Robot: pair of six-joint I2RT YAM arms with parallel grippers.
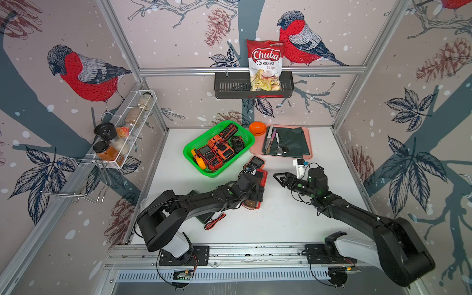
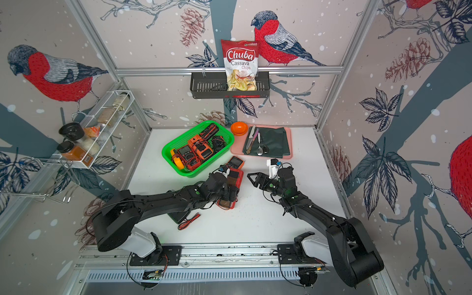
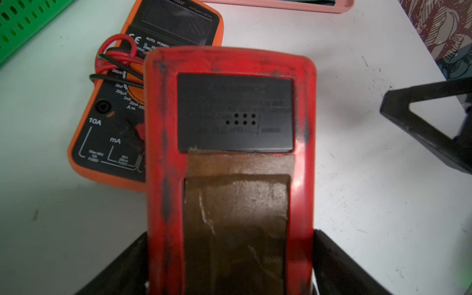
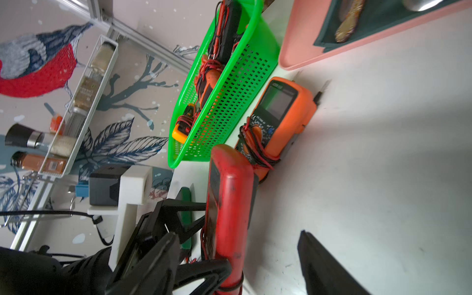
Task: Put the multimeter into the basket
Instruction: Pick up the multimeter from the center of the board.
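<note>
My left gripper point(image 3: 231, 237) is shut on a red multimeter point(image 3: 229, 115), its fingers pressed on the two long sides. The multimeter's back faces up, with brown tape over it. In both top views it sits at mid-table point(image 1: 252, 204) point(image 2: 226, 203), just right of the green basket point(image 1: 187, 150) point(image 2: 166, 153). The basket holds several multimeters and leads. An orange multimeter point(image 1: 256, 162) point(image 3: 115, 115) lies on the table between the basket and the red one. My right gripper point(image 1: 279, 178) point(image 2: 254, 178) is open, a little right of the red multimeter point(image 4: 229, 199), holding nothing.
A pink tray point(image 1: 307, 153) with a dark cloth and cutlery lies right of the basket, an orange bowl point(image 1: 257, 127) at its corner. Red and black leads point(image 1: 214, 221) lie under my left arm. A white wire rack point(image 1: 122, 132) hangs left, a black shelf point(image 1: 229, 86) behind.
</note>
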